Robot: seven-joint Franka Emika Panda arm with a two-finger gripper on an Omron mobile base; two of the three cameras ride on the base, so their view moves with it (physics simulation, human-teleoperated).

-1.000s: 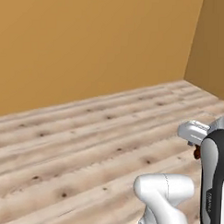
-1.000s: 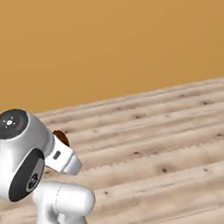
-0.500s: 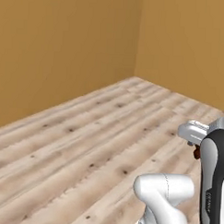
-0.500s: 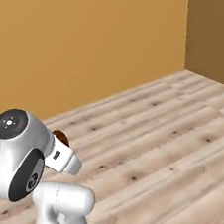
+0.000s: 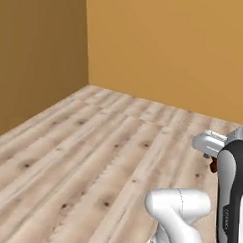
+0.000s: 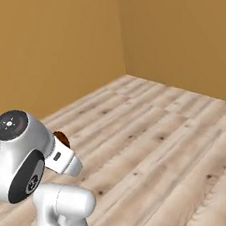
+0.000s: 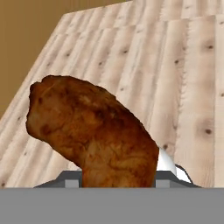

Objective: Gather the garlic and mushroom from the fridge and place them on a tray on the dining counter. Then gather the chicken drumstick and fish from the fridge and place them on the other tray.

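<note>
Gripping the drumstick [image 7: 94,135], our gripper [image 7: 118,181] is closed on its lower end, the brown meat rising up and left in the hand view, above a plank floor [image 5: 92,142] near an orange wall corner [image 6: 122,30].

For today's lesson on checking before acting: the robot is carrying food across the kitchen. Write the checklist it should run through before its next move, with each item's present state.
1. Chicken drumstick in the hand: ok, it rises from between the fingertips in the hand view.
2. Grip firm enough for driving: cannot tell, the contact is hidden at the bottom edge.
3. Wooden floor ahead free of obstacles: ok in both base views.
4. Dining counter and the other tray in sight: not ok, orange walls and a room corner lie ahead.
5. Arm tucked close to the base: ok.
</note>
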